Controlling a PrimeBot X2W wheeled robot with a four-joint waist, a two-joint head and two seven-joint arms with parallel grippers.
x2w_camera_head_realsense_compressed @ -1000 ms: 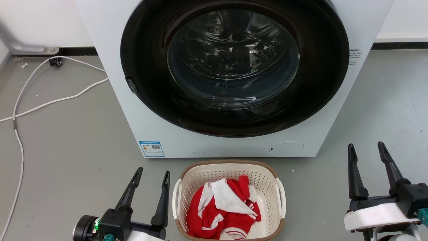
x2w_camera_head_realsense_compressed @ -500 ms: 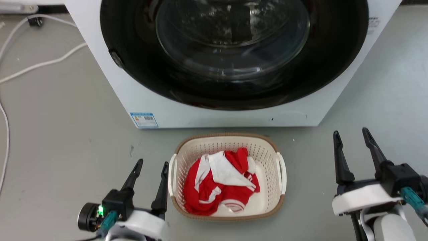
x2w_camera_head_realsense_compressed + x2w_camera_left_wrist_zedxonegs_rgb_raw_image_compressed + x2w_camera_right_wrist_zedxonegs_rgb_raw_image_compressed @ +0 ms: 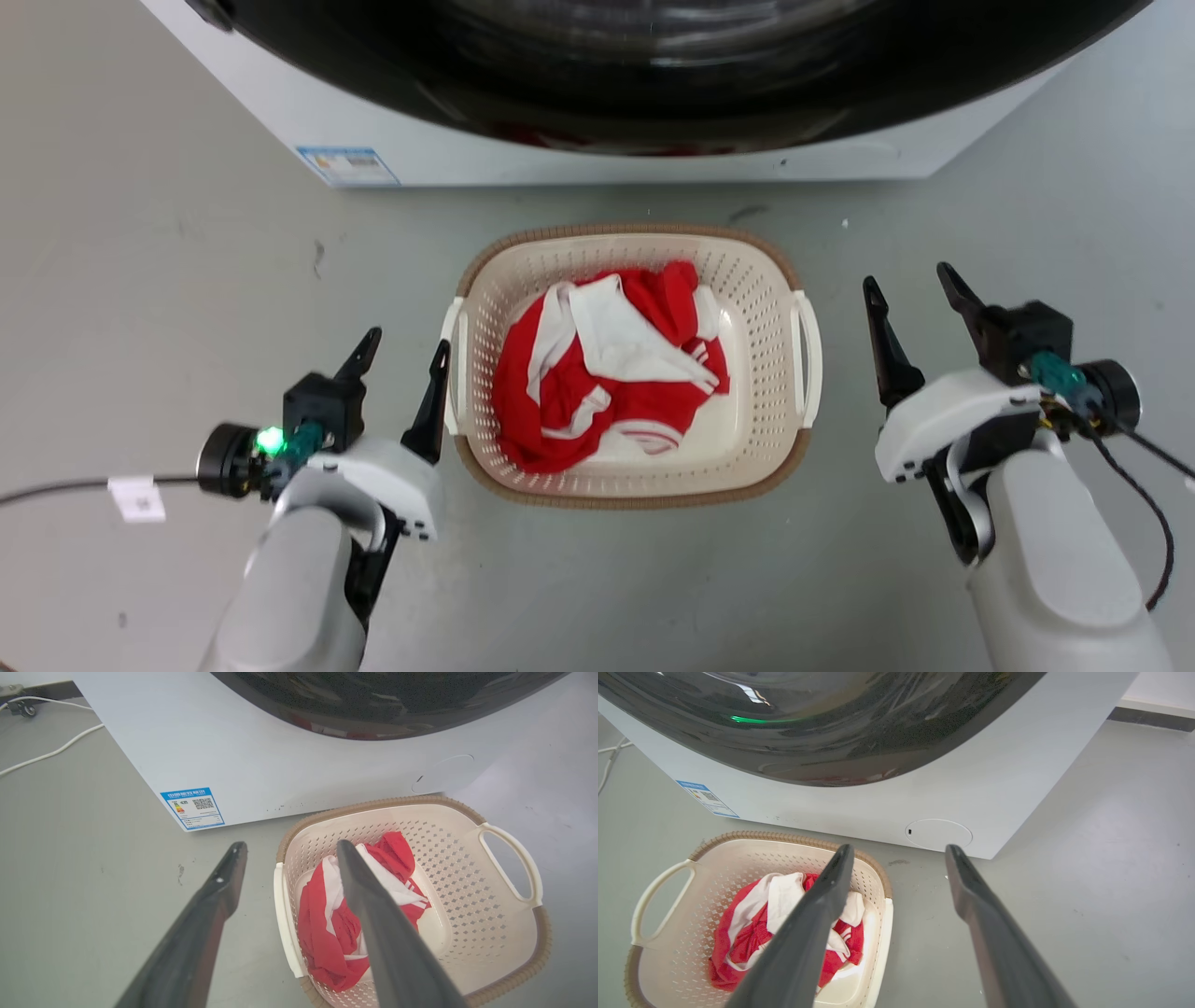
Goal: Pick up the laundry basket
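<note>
Cream-white plastic with many small holes makes the laundry basket (image 3: 758, 280), which stands on the grey floor (image 3: 168, 299) just in front of the white washing machine (image 3: 597, 170), between the two grippers. Its rim is brown and looks woven, and a crumpled red and white garment (image 3: 607, 392) lies inside it. The left gripper (image 3: 407, 340) is at the basket's left side, with jaws apart and nothing between them. Its inner finger is just beside the white left handle (image 3: 455, 364), but I cannot tell if it touches it. In the left wrist view this handle lies between the two dark fingers. The right gripper (image 3: 907, 275) is near the right handle (image 3: 808, 359), with a strip of bare floor between them. Its jaws are also apart and hold nothing. A small blue label (image 3: 347, 165) sits on the lower front of the machine, to the left of the basket.
</note>
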